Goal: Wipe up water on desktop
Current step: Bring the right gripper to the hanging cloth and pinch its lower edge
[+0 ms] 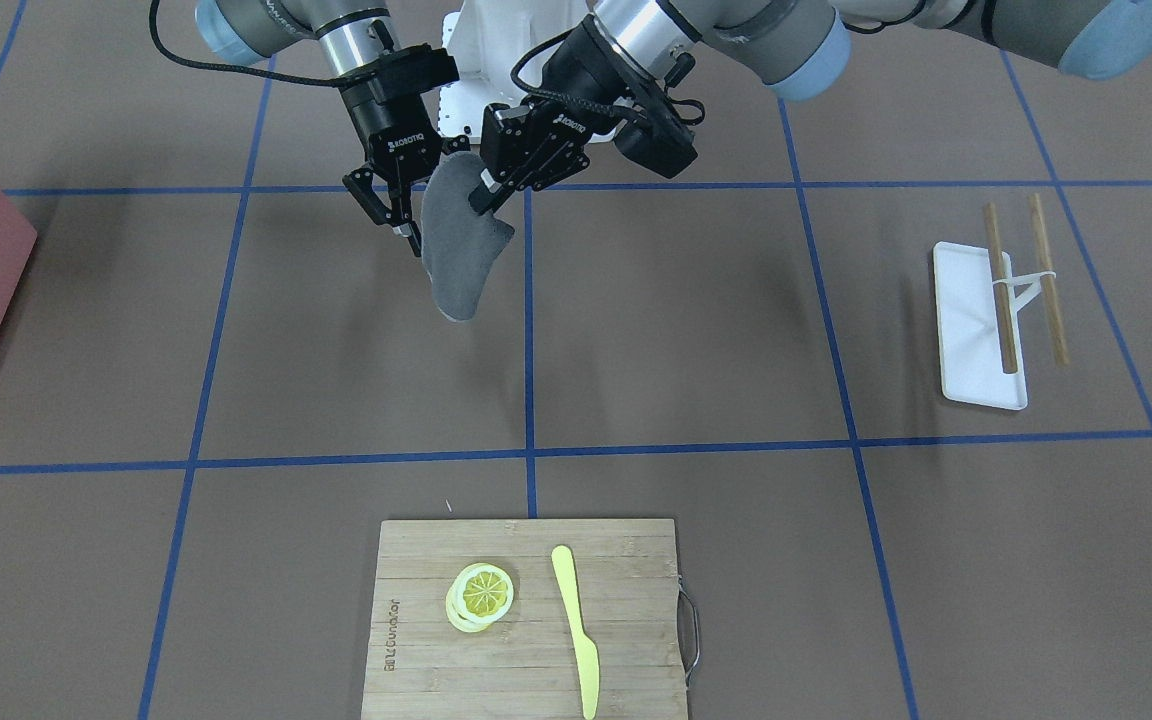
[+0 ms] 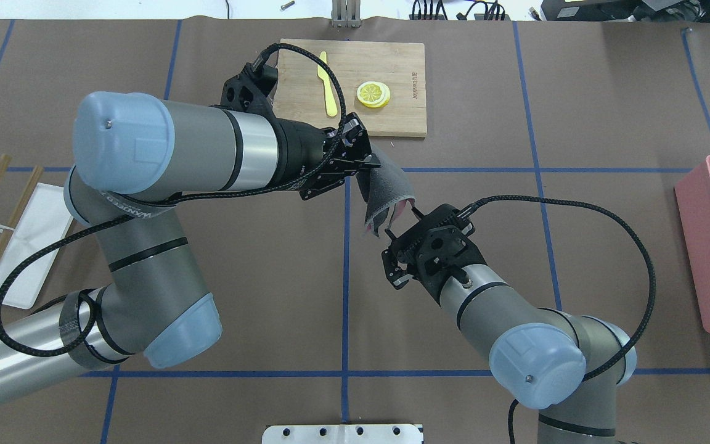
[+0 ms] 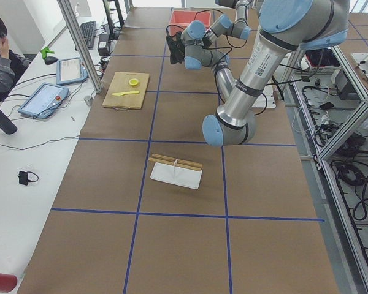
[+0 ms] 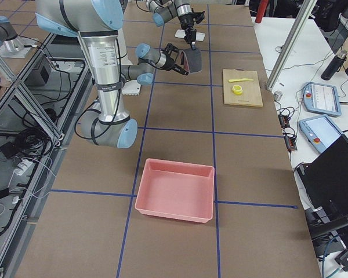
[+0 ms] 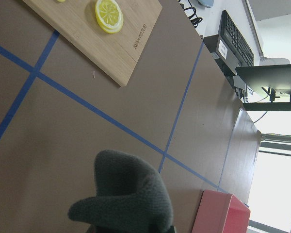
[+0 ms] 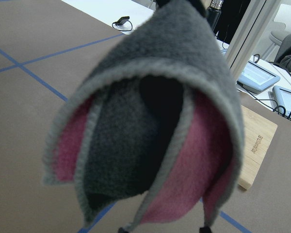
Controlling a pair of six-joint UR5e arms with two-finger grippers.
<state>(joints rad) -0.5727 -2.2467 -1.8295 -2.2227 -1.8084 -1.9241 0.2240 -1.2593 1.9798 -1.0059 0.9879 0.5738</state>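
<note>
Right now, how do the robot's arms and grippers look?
Both the left arm and the right arm are silver-grey tubes with pale blue joint caps. A black braided cable loops along each. The left gripper and right gripper are black, two-fingered, marked ROBOTIQ in white.

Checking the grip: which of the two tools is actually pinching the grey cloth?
The left tool, shut on the top edge of the grey cloth, which hangs from it; the right tool stands open beside it.
</note>
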